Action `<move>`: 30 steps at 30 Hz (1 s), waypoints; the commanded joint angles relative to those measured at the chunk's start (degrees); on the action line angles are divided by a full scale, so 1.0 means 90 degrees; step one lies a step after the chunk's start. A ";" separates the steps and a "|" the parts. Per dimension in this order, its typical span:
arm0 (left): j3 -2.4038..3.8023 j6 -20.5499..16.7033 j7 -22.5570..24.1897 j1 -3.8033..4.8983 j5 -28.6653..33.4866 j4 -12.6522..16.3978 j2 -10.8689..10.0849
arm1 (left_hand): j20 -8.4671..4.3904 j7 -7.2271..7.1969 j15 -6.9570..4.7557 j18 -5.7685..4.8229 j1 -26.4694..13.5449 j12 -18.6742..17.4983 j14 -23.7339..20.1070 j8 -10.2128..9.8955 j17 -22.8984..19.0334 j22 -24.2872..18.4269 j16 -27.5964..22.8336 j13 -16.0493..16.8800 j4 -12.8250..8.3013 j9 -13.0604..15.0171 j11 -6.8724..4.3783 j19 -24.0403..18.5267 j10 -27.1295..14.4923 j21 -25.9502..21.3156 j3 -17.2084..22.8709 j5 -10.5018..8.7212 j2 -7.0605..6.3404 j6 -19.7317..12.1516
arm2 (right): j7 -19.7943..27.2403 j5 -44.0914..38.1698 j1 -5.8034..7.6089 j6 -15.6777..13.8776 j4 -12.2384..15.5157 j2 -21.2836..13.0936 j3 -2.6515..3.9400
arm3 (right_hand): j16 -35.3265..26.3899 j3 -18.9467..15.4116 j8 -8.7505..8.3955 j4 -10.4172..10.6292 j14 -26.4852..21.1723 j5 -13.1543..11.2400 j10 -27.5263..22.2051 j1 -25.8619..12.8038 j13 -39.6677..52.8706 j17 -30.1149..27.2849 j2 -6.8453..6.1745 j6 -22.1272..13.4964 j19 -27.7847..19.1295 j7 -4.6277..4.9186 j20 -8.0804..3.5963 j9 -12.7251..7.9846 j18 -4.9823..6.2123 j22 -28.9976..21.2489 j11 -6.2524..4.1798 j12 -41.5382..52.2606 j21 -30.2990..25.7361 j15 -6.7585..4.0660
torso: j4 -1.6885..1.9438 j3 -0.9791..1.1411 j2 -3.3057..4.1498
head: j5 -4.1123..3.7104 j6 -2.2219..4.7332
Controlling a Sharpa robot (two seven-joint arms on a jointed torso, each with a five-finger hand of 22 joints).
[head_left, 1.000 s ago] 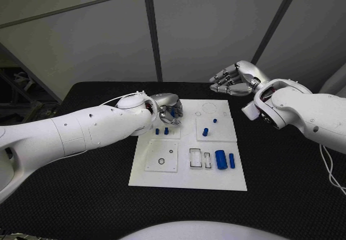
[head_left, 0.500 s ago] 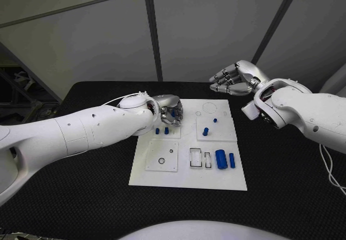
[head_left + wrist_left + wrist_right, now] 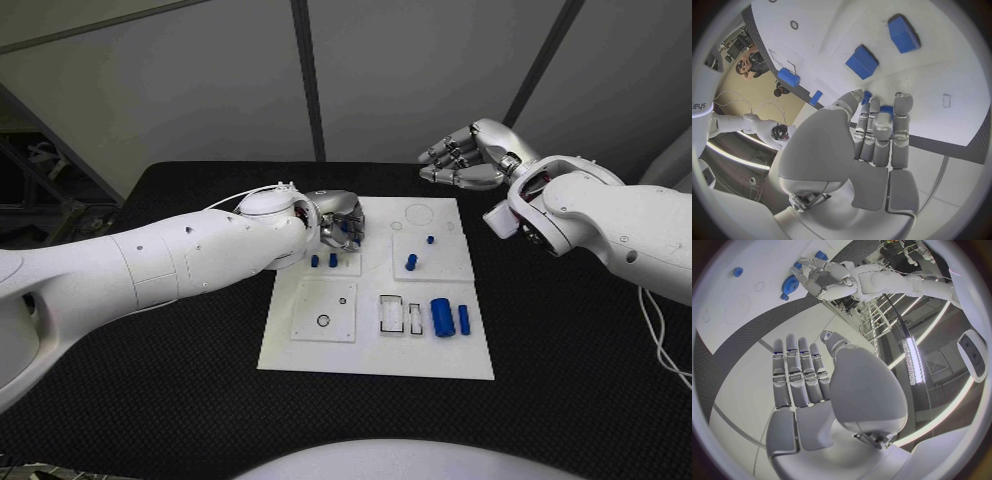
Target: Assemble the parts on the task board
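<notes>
Barely anything has shifted over the last second: the left robot hand (image 3: 339,222) has stayed over the upper left corner of the white task board (image 3: 378,365), easing only a touch toward the two small blue pegs (image 3: 323,262) just below it. From the left wrist camera, its fingers (image 3: 882,131) lie close together and bent, the thumb closed in toward them, with something small and blue showing at their tips (image 3: 887,108); whether that is a held part or a peg standing behind them cannot be told. The right robot hand (image 3: 466,157) has kept its place, raised beyond the board's far right corner over the black worktop (image 3: 173,400), fingers loosely curled and holding nothing. The short blue cylinder (image 3: 411,264), the thick blue cylinder (image 3: 441,318) and the thin one beside it (image 3: 463,320) lie where they were. So the assembly looks stalled in a fine positioning step, not advancing.
</notes>
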 commanded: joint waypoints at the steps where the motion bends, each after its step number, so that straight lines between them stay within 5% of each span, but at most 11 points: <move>1: -0.0005 0.0196 -0.0054 -0.0004 -0.0048 -0.0009 0.0020 | -0.0024 0.0004 -0.0008 -0.0152 0.0054 -0.0034 0.0043 -0.0055 0.0004 0.0036 0.0048 -0.0017 -0.0008 -0.0014 0.0007 0.0024 0.0033 0.0071 0.0046 0.0006 -0.0016 0.0065 | 0.0040 0.0008 0.0011 0.0024 0.0017 0.0004 0.0004 | -0.0036 0.0014 -0.0043 -0.0033 0.0000 0.0040 -0.0013 0.0000 -0.0006 -0.0011 0.0030 -0.0003 0.0045 0.0043 -0.0004 0.0008 0.0081 -0.0009 0.0037 -0.0041 -0.0044 0.0023 | 0.0002 0.0000 0.0001 | -0.0006 -0.0009; 20: -0.0005 0.0047 0.0045 -0.0034 -0.0047 -0.0049 0.0056 | -0.0081 -0.0027 -0.0086 -0.0219 0.0109 -0.0130 0.0432 -0.0059 0.0483 0.0446 0.0486 -0.0112 -0.0151 -0.0052 -0.0080 0.0226 0.0421 0.0596 0.0414 -0.0031 0.0104 0.0429 | 0.0041 0.0008 0.0011 0.0027 0.0032 0.0000 0.0004 | -0.0038 0.0020 -0.0043 -0.0035 0.0001 0.0061 -0.0012 0.0004 -0.0007 -0.0013 0.0035 -0.0002 0.0050 0.0043 -0.0004 0.0009 0.0081 -0.0013 0.0037 -0.0040 -0.0050 0.0022 | 0.0000 0.0001 -0.0003 | 0.0012 -0.0006; 30: 0.0009 -0.0235 0.0139 -0.0036 0.0047 0.0181 -0.0153 | -0.0089 0.0001 -0.0077 -0.0234 0.0085 -0.0223 0.0468 -0.0112 0.0497 0.0522 0.0526 -0.0149 -0.0198 -0.0078 -0.0060 0.0257 0.0468 0.0677 0.0499 -0.0036 0.0084 0.0463 | 0.0041 0.0008 0.0011 0.0027 0.0029 -0.0013 0.0004 | -0.0040 0.0024 -0.0042 -0.0036 0.0003 0.0075 -0.0011 0.0006 -0.0007 -0.0014 0.0037 0.0000 0.0052 0.0043 -0.0004 0.0009 0.0081 -0.0016 0.0037 -0.0039 -0.0054 0.0022 | 0.0008 -0.0001 -0.0004 | 0.0011 0.0015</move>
